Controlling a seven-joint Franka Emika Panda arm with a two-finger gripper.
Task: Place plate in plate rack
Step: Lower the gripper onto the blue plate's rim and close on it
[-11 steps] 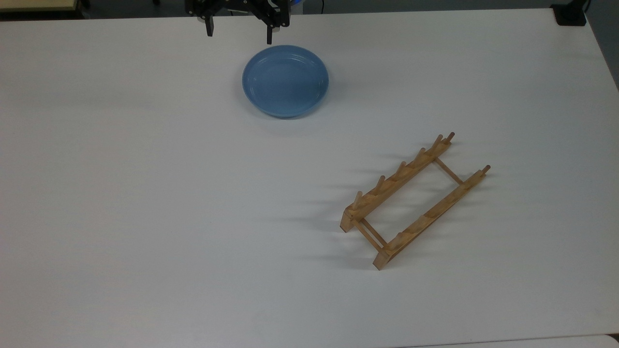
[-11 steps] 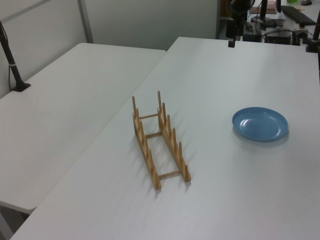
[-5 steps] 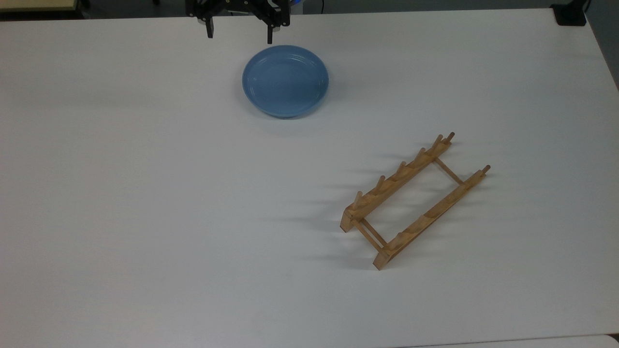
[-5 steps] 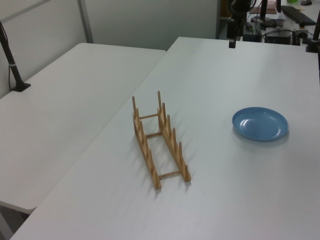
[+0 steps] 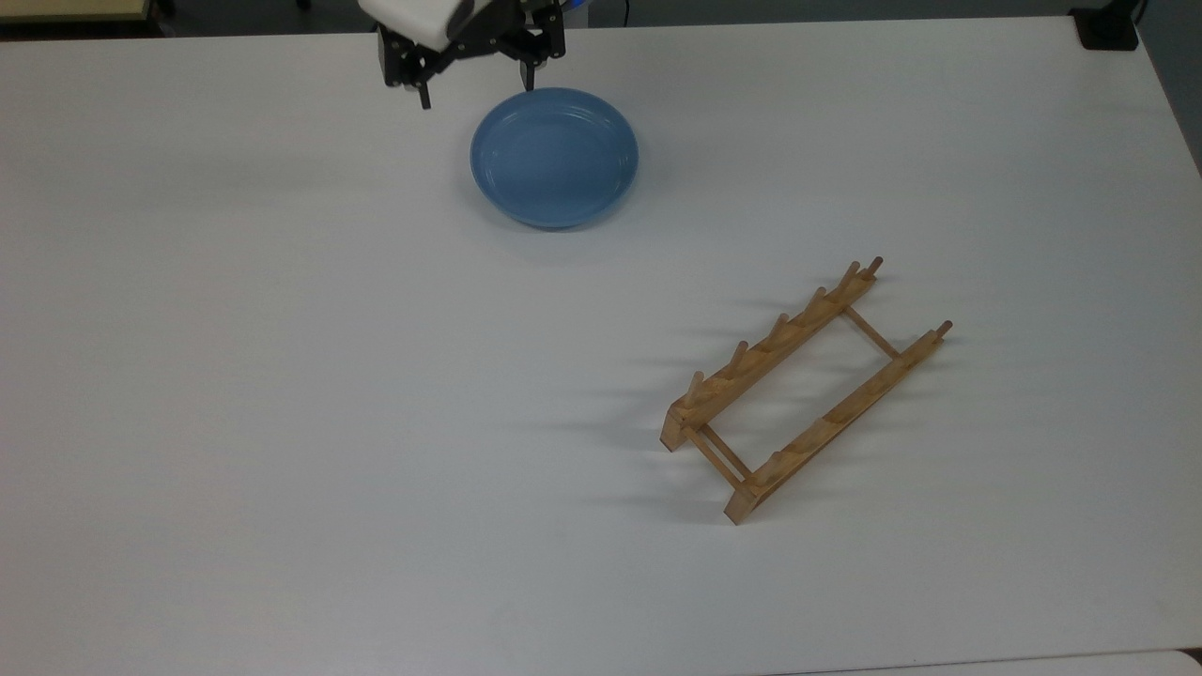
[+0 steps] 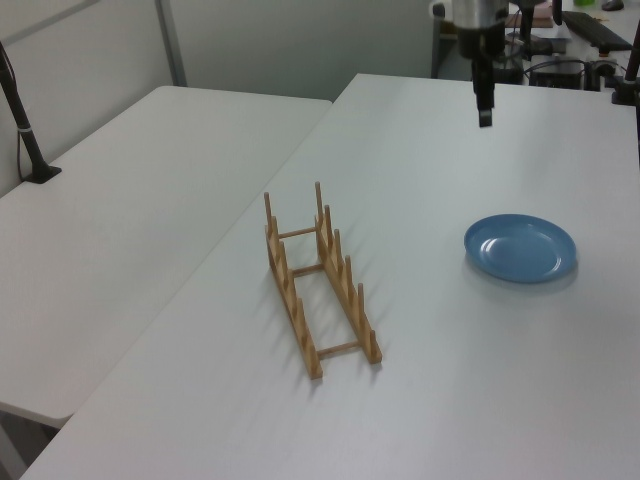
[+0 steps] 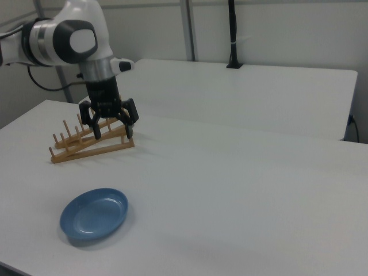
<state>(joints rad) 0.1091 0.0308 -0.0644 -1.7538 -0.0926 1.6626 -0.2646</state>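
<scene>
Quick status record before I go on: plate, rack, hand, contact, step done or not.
plate: the plate lies flat and right side up on the white table, apart from the rack
rack: the plate rack stands on the table, pegs up, no plate in it
hand: the hand is open, fingers pointing down, above the table near the plate's rim
contact: none seen between hand and plate
step: plate not yet grasped, not yet in the rack
</scene>
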